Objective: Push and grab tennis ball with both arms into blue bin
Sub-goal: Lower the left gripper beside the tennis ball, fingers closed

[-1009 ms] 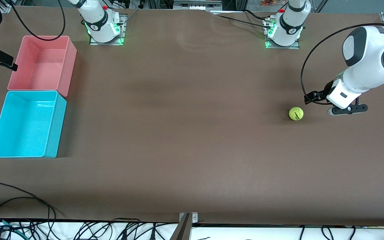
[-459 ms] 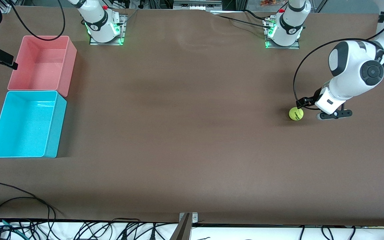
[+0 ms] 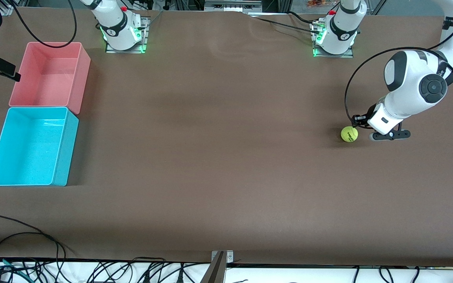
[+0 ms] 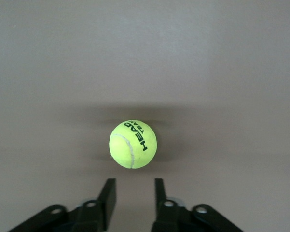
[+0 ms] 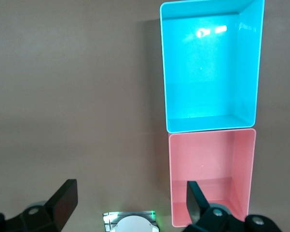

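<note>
The tennis ball [image 3: 349,134] lies on the brown table at the left arm's end, yellow-green with dark lettering. In the left wrist view the tennis ball [image 4: 132,144] sits just past the fingertips, not between them. My left gripper [image 3: 357,120] is still well above the table and the ball; the left gripper [image 4: 133,181] has its fingers apart by a gap narrower than the ball, holding nothing. The blue bin [image 3: 64,153] stands at the right arm's end. My right gripper [image 5: 129,188] hangs high, wide open and empty, looking down on both bins.
A pink bin [image 3: 81,78] of the same size touches the blue bin, farther from the front camera; the pink bin [image 5: 207,169] also shows in the right wrist view. Cables [image 3: 34,239] lie along the table's near edge. Both green-lit bases [image 3: 123,37] stand at the back.
The left arm has swung toward the ball and lowered, still well above it, and its fingers have drawn closer together. The ball and the bins have stayed put.
</note>
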`<action>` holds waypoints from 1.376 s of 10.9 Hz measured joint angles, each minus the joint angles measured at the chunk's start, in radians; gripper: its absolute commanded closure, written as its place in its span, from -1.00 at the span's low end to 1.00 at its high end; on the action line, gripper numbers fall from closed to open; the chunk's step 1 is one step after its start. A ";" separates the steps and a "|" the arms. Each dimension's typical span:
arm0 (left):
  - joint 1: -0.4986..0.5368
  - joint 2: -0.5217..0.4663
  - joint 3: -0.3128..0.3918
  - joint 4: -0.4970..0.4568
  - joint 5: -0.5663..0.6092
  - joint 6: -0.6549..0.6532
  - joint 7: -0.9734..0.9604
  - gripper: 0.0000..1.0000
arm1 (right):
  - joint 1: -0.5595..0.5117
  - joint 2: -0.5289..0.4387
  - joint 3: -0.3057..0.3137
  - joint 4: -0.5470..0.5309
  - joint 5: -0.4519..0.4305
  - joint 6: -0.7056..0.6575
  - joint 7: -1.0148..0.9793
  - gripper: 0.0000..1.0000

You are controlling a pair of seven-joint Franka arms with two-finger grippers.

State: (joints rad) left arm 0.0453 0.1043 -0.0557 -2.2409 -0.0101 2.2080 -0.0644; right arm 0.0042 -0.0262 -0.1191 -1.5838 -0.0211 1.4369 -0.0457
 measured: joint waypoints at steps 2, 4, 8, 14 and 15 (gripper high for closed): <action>0.000 0.000 0.000 -0.007 0.006 0.000 0.167 1.00 | 0.000 0.000 -0.003 0.000 0.000 -0.002 0.000 -1.00; 0.000 0.000 0.000 -0.014 0.008 0.000 0.344 1.00 | 0.000 0.000 -0.005 0.000 0.000 -0.002 0.000 -1.00; 0.001 0.001 0.001 -0.020 0.009 0.000 0.694 1.00 | 0.000 -0.001 -0.005 0.000 0.000 -0.021 0.000 -1.00; 0.012 0.013 0.050 -0.025 0.069 0.022 1.196 1.00 | 0.000 -0.010 -0.005 0.001 0.000 -0.029 0.000 -1.00; 0.012 0.018 0.054 -0.025 0.085 0.038 1.250 1.00 | 0.000 -0.010 -0.005 0.001 0.000 -0.030 0.000 -1.00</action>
State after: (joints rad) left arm 0.0571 0.1222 -0.0015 -2.2661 0.0746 2.2460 1.1853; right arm 0.0042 -0.0362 -0.1243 -1.5830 -0.0211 1.4071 -0.0457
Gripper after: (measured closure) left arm 0.991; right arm 0.000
